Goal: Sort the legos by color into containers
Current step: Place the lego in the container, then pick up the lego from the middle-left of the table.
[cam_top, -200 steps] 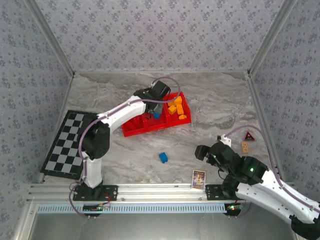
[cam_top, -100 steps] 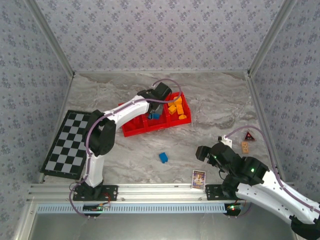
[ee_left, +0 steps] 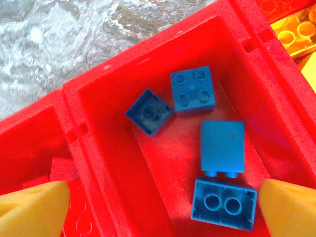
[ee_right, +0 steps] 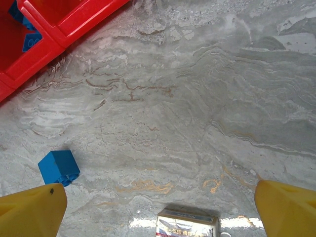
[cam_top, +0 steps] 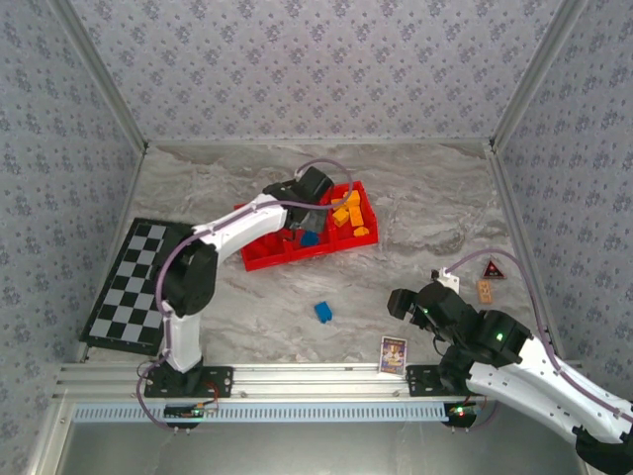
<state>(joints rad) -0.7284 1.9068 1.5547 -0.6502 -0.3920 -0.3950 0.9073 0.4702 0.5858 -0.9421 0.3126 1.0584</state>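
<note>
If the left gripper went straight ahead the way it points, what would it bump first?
Probably the blue legos in the red tray's middle compartment, or the floor between them; depth is unclear.

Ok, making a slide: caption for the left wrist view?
Open left gripper over the red tray's middle compartment, four blue legos lying inside.

The bright red tray lies slanted, its three compartments in a row. The end compartment toward 2 o'clock holds a heap of orange-yellow bricks. The middle compartment holds four blue ones: a square brick studs-up, a tilted brick at its 8 o'clock, a side-lying brick, and a fourth brick at 6 o'clock. A lone blue brick lies loose, well apart at the tray's 6 o'clock.
</note>
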